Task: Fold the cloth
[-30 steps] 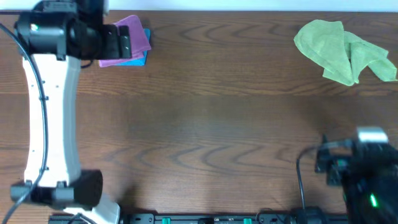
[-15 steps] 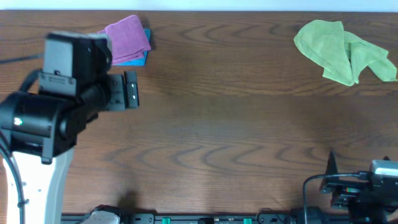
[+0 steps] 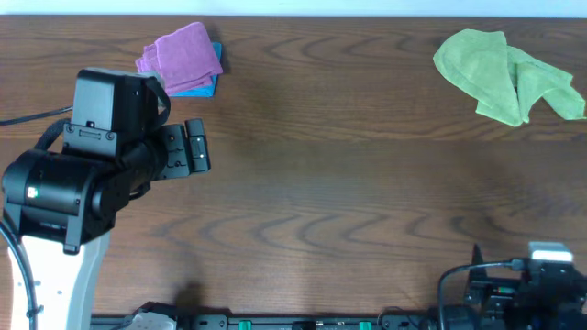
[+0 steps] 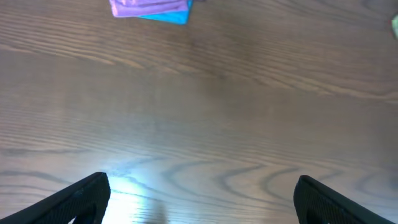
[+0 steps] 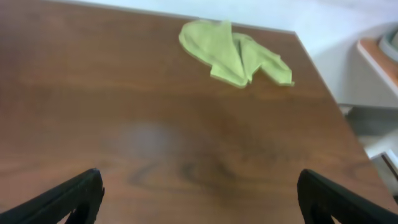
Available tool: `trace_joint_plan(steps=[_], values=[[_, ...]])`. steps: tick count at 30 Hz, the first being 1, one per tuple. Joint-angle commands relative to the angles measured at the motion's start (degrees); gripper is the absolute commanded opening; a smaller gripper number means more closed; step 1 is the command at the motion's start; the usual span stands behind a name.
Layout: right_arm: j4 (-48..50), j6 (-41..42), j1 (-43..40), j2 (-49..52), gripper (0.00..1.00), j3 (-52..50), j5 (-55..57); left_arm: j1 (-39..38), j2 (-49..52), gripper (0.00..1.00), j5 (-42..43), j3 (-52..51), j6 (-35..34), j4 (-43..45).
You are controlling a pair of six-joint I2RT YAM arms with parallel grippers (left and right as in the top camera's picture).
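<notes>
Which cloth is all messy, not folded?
The green cloth, lying crumpled and alone at the far right. The purple cloth and blue cloth sit neatly folded in a stack at the far left.

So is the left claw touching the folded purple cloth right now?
Apart. The overhead view shows a strip of bare wooden table between the left claw and the folded purple cloth.

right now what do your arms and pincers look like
Left arm: bulky black joints, white link, green light. Right arm: black, grey cap, looping black cable. Left pincer and right pincer: black, tapered fingers.
</notes>
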Motion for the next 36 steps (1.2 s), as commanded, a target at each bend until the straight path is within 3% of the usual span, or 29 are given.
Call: trace_joint_plan(steps=[1, 16, 20, 25, 27, 34, 36], values=[[-1.8, 1.0, 1.0, -0.4, 0.99, 0.0, 0.0, -0.2, -0.4, 0.95, 1.9, 0.0, -0.6, -0.2], [-1.9, 0.9, 1.0, -0.4, 0.99, 0.0, 0.0, -0.1, -0.3, 0.96, 0.9, 0.0, -0.2, -1.6], [-1.9, 0.9, 1.0, -0.4, 0.99, 0.0, 0.0, -0.1, -0.3, 0.95, -3.2, 0.0, 3.7, 1.7], [-1.9, 0.9, 1.0, -0.4, 0.99, 0.0, 0.0, 0.0, -2.0, 0.96, -2.7, -0.5, 26.2, 15.8], [-1.9, 0.9, 1.0, -0.4, 0.99, 0.0, 0.0, 0.7, -4.8, 0.95, -2.5, -2.6, 30.1, 23.7], [-1.9, 0.9, 1.0, -0.4, 0.99, 0.0, 0.0, 10.6, -19.2, 0.95, 5.2, -27.6, 32.2, 49.9], [-1.9, 0.9, 1.0, -0.4, 0.99, 0.0, 0.0, 13.5, -24.6, 0.95, 7.7, -38.9, 29.1, 57.4]])
